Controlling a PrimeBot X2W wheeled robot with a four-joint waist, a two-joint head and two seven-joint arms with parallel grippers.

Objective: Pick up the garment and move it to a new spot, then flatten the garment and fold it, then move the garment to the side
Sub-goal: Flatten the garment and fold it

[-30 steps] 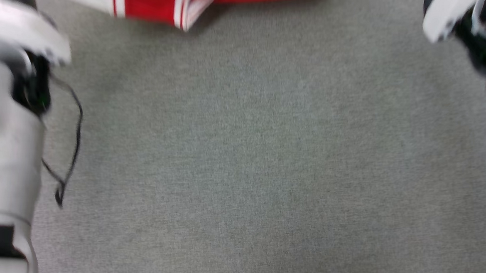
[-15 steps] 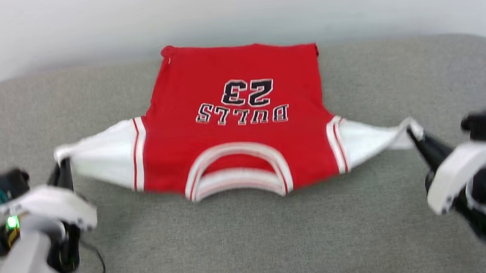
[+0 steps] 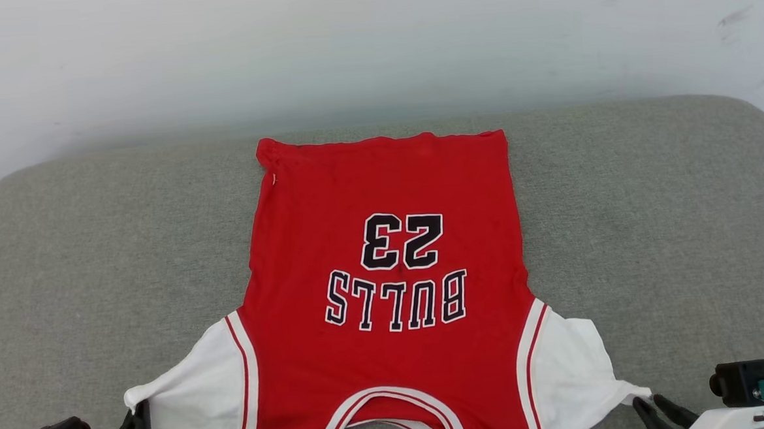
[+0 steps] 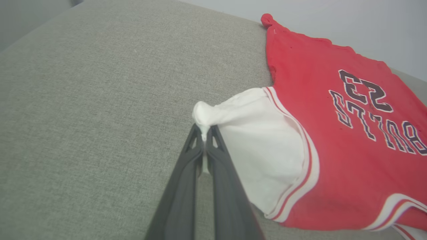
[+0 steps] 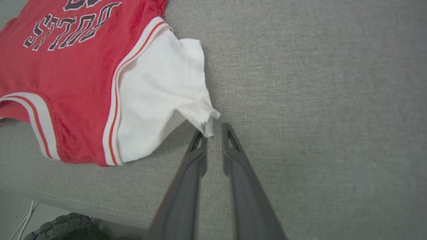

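Note:
The garment (image 3: pixel 393 364), a red jersey with "BULLS 23" and white sleeves, lies spread front-up on a grey cushioned surface (image 3: pixel 83 256), collar nearest me. My left gripper (image 3: pixel 137 413) is shut on the tip of the white sleeve (image 4: pixel 253 140); in the left wrist view the gripper (image 4: pixel 204 130) pinches a bunch of the cloth. My right gripper (image 3: pixel 650 404) sits at the other sleeve's tip. In the right wrist view the gripper (image 5: pixel 213 132) has its jaws slightly apart, and the slack sleeve tip (image 5: pixel 205 116) rests against the left finger.
A pale wall (image 3: pixel 373 45) rises behind the surface. The surface's front edge (image 5: pixel 66 200) runs close below the right gripper, with a tyre (image 5: pixel 63 228) and white cable (image 5: pixel 23 220) on the floor under it. Bare grey fabric lies on both sides of the jersey.
The head camera has tilted up, bringing the whole jersey into view. The right gripper's jaws have parted and the right sleeve, pulled taut before, has gone slack. The left grip holds.

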